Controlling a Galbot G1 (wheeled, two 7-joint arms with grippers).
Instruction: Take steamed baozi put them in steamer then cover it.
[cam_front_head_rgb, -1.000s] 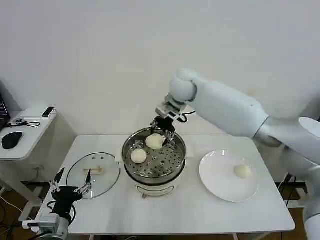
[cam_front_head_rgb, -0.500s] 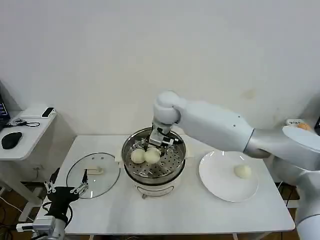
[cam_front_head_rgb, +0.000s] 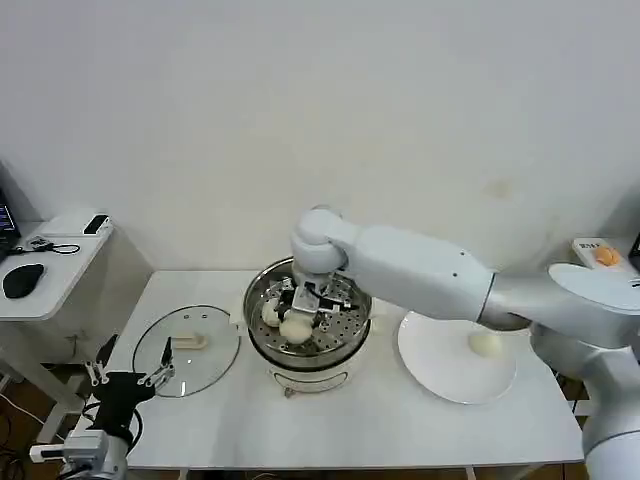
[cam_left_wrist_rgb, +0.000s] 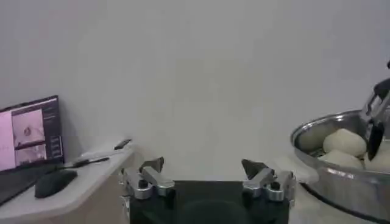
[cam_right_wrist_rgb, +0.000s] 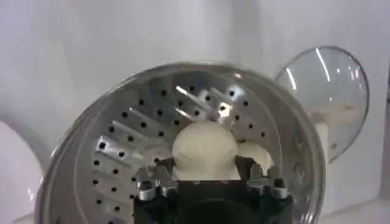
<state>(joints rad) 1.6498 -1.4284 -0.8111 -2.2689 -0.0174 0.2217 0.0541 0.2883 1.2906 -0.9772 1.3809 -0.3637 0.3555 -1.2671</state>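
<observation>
No readable labels or writing that we can make out. Our right gripper (cam_front_head_rgb: 300, 312) is down inside the steamer (cam_front_head_rgb: 352, 330), fingers (cam_right_wrist_rgb: 159, 168) clamped on either side of a baozi (cam_right_wrist_rgb: 204, 150) just above the perforated tray. Another baozi (cam_front_head_rgb: 268, 312) sits right beside those fingers, and the last one (cam_front_head_rgb: 486, 343) is well off on the white plate (cam_front_head_rgb: 440, 375). Our left gripper (cam_front_head_rgb: 128, 377) hangs at the bench (cam_front_head_rgb: 350, 425) edge, fingers spread, near the glass lid (cam_front_head_rgb: 200, 362).
</observation>
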